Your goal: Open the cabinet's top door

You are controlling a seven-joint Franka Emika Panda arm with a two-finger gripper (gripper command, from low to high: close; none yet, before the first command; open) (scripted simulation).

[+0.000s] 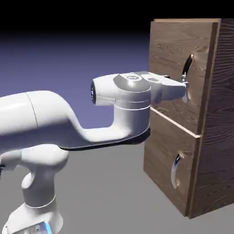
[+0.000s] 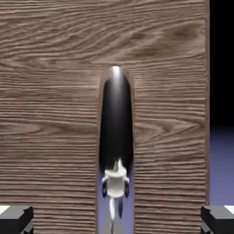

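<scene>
One white robot arm [image 1: 45, 119] came in at 9 o'clock in the exterior view, with its single base [image 1: 34, 217] low at 7 o'clock. The arm reached across to the right, its one gripper [image 1: 185, 85] ending near 2 o'clock.

One cabinet [image 1: 221, 109] of dark brown wood grain stood at the right, around 3 o'clock. Its front carried two doors, one over the other, both closed, with one pale strip [image 1: 176, 122] running between them. The shorter lower door [image 1: 160, 153] lay toward 4 o'clock, with one curved silver handle [image 1: 174, 172]. The taller top door [image 1: 171, 48] lay toward 2 o'clock, with one long curved handle [image 1: 187, 68], right where the gripper was. As the one container, the cabinet hid its inside behind the two doors, so its contents could not be told.

In the hand view, two fingertips [image 2: 16, 219] counted out from left to right: one between 7 and 8 o'clock, the other between 4 and 5. They were spread wide, one on each side of the top door's handle, with the jaws open and gripping nothing. That handle ran from well above the middle down to 6 o'clock, its shiny face carrying one small white reflection [image 2: 116, 183]. One edge of the top door ran upright at 3 o'clock, with the backdrop [image 2: 223, 164] beyond it.
</scene>
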